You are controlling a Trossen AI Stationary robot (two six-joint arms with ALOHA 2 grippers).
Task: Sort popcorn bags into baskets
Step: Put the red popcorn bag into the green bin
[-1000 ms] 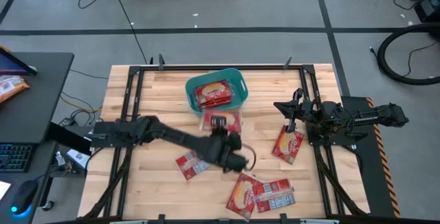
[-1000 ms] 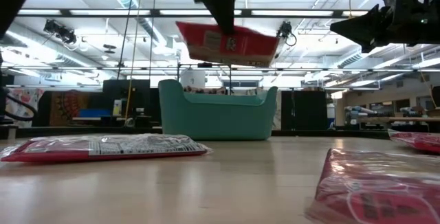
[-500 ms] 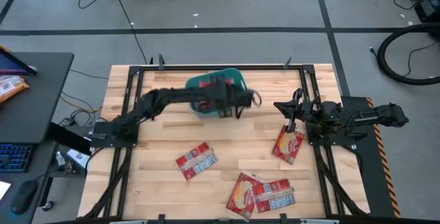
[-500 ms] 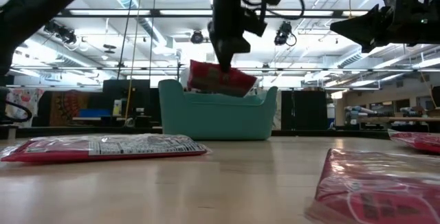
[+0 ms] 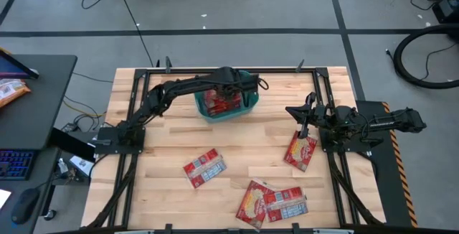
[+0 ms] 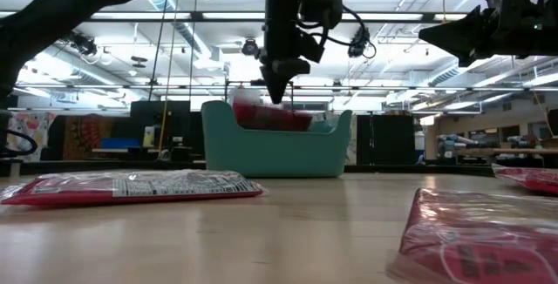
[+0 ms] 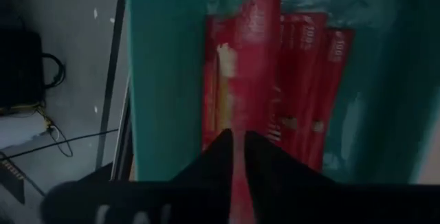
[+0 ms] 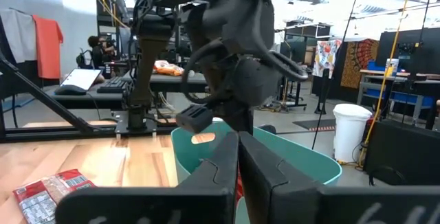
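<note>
My left pincer (image 6: 277, 98) hangs over the teal basket (image 5: 247, 105), fingers slightly spread, a thin red popcorn bag (image 7: 237, 86) between them. It looks light, floppy and slippery; pinch an edge.

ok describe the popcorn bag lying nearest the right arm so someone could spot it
Start at the wooden table and go to its right side, where the idle right claw hangs. The popcorn bag lies just below it in the high view, alone and tilted, while two others lie together at the front edge and another lies apart, left of the middle.
</note>
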